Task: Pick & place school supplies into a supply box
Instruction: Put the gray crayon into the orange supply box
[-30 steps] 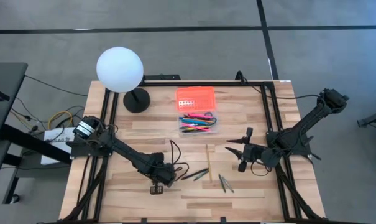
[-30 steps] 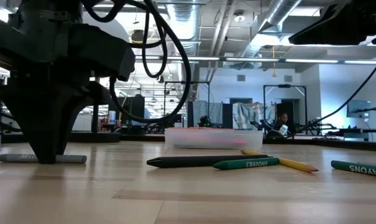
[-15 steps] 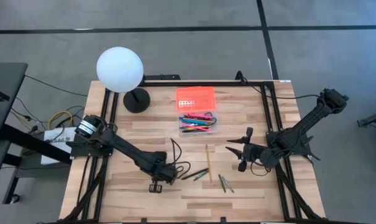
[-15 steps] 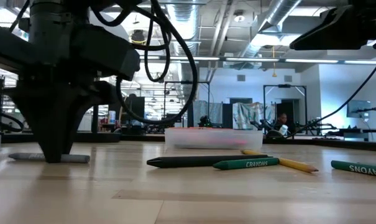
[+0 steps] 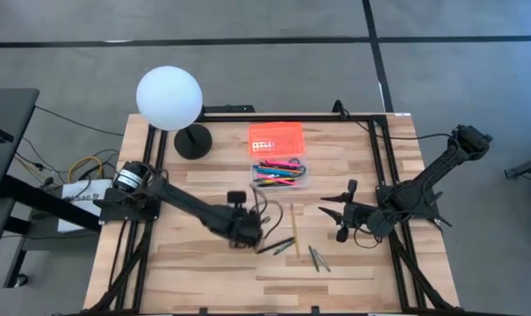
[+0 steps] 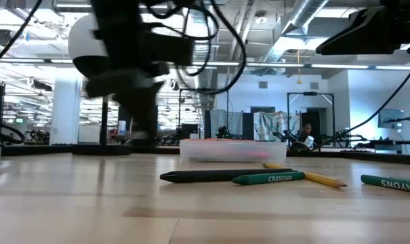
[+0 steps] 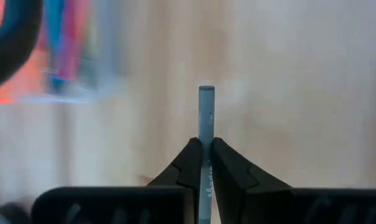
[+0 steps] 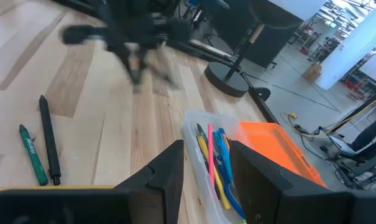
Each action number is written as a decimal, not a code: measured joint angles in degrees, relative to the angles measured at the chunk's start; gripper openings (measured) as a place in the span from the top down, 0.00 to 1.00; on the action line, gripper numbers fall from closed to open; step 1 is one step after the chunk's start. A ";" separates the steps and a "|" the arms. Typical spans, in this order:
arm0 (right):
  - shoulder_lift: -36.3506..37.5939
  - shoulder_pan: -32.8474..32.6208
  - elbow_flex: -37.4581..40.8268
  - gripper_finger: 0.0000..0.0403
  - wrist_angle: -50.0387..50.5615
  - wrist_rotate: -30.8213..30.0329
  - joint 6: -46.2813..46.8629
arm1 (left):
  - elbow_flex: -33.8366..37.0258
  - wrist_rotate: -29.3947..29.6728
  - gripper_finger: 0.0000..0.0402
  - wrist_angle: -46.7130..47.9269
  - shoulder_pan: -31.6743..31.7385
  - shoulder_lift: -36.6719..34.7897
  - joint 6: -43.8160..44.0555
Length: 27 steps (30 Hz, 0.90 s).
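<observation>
This is a robotics lab or workshop hall, a large open industrial room. A wooden table (image 5: 204, 272) framed by black metal rails (image 5: 381, 158) stands on a grey concrete floor (image 5: 274, 70) marked with dark lines. Beyond the table, the low view shows exposed silver ducts (image 6: 296, 20) and pipes overhead, rows of strip lights (image 6: 354, 66), white columns (image 6: 66, 112) and further black frame rigs (image 6: 312, 108) (one with a person (image 6: 306, 132) seated by it). Beside the table's left edge lie loose cables (image 5: 81, 167) and a white box. Behind the table, the right wrist view shows an office chair (image 8: 374, 134).
</observation>
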<state>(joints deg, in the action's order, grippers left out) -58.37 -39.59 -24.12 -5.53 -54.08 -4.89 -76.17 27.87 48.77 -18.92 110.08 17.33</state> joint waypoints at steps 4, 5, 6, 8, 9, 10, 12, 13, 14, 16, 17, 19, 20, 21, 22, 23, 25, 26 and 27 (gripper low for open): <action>-0.01 0.00 0.00 0.70 0.01 0.00 0.02 | -2.01 4.55 0.97 -1.72 4.68 -0.15 -3.26; -0.01 0.00 0.00 0.70 0.00 0.00 0.16 | -2.32 4.97 0.97 -3.11 5.95 -0.15 -5.04; 0.00 0.00 0.00 0.70 0.01 0.00 0.37 | -2.44 4.96 0.97 -4.81 7.25 -0.17 -7.15; 0.00 0.00 0.00 0.70 0.02 0.00 0.39 | -2.44 4.68 0.97 -8.83 9.95 -0.17 -11.35; 0.00 0.00 0.00 0.70 0.12 0.00 0.39 | -2.44 4.22 0.97 -11.09 11.27 -0.17 -13.31; 0.00 0.00 0.00 0.70 0.29 0.00 0.40 | -2.44 3.42 0.97 -13.13 12.55 -0.17 -14.96; 0.00 0.00 0.00 0.70 0.82 0.00 0.42 | -2.44 1.17 0.97 -16.91 14.95 -0.17 -17.72; 0.00 0.00 0.00 0.70 0.98 -0.01 0.42 | -2.44 0.06 0.97 -18.54 15.91 -0.17 -18.93; 0.00 0.00 0.00 0.70 1.04 0.00 0.42 | -2.44 -0.76 0.97 -20.07 16.86 -0.17 -20.17; -0.02 0.00 0.00 0.70 1.23 0.00 0.42 | -2.44 -2.04 0.97 -22.44 18.61 -0.17 -22.50; -0.01 0.00 0.00 0.70 1.35 0.00 0.42 | -2.44 -2.76 0.97 -23.15 19.44 -0.17 -23.18; 0.00 0.00 0.00 0.70 1.86 0.00 0.72 | -2.33 -5.01 0.97 -24.39 21.15 -0.17 -23.84; -0.01 0.00 0.00 0.70 2.30 0.00 1.15 | -2.07 -6.02 0.97 -25.29 21.93 -0.17 -23.94; -0.02 0.00 0.00 0.70 2.64 0.00 1.73 | -1.67 -6.94 0.97 -26.11 22.64 -0.20 -24.02; 0.00 0.00 0.00 0.70 2.93 0.00 1.92 | -1.36 -7.52 0.97 -26.36 23.21 -0.20 -24.03; 0.00 0.00 0.00 0.70 3.20 -0.02 1.97 | -1.25 -7.88 0.97 -26.21 23.75 -0.20 -24.03; -0.01 0.00 0.00 0.70 3.38 0.00 2.07 | -1.21 -8.11 0.97 -26.03 24.55 -0.21 -24.01; -0.02 0.00 0.00 0.70 3.39 0.00 2.39 | -1.24 -8.11 0.96 -25.87 24.89 -0.21 -24.01; 0.00 0.00 0.00 0.70 3.50 0.00 2.87 | -1.24 -8.10 0.95 -25.76 25.18 0.05 -24.03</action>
<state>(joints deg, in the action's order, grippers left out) -58.37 -39.59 -24.12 -2.03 -54.08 -2.01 -77.41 19.77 23.01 6.26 110.13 -6.70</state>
